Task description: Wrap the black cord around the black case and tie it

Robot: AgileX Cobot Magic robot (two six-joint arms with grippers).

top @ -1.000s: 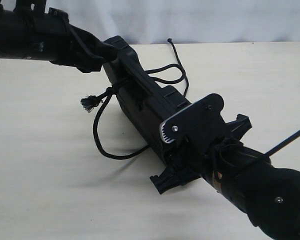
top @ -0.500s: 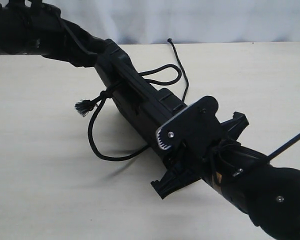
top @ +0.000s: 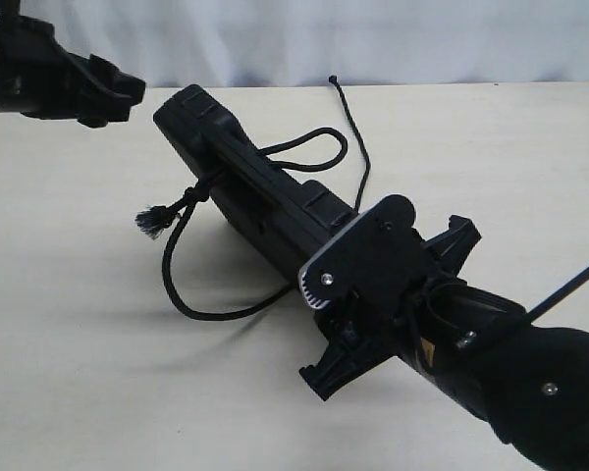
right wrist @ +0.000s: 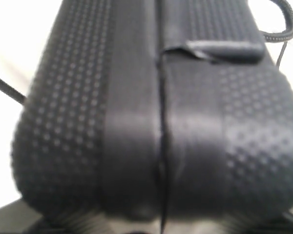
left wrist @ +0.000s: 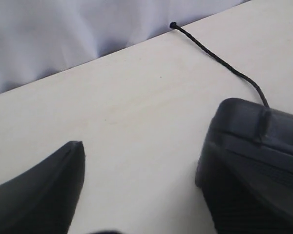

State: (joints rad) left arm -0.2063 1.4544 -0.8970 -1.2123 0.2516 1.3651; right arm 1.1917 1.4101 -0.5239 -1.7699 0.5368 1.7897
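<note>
Black textured plastic is filling the right wrist view: the black case is sitting between the right gripper's jaws, which are closing on its nearer short end and holding it up on one long edge. Whether that lower edge is touching the pale surface cannot be told. The left gripper is hanging beyond the far end, apart from the case, with its jaws standing wide and holding nothing. In the exterior view the case's long axis is running diagonally from the holding gripper at lower right toward the upper left, its free end pointing at the left gripper and its broad faces standing roughly upright. The black cord is passing around the case near the middle of its length and gathering at a knot on the side facing the camera. Just beside the knot the frayed tip is sticking out, and a slack loop is drooping to the surface below. On the far side a second loop is lying loose, and the knobbed tip is trailing away toward the backdrop. The wrap and a first knot are judged to be in place, while taking up the slack and snugging the tie appear to be what is remaining.
</note>
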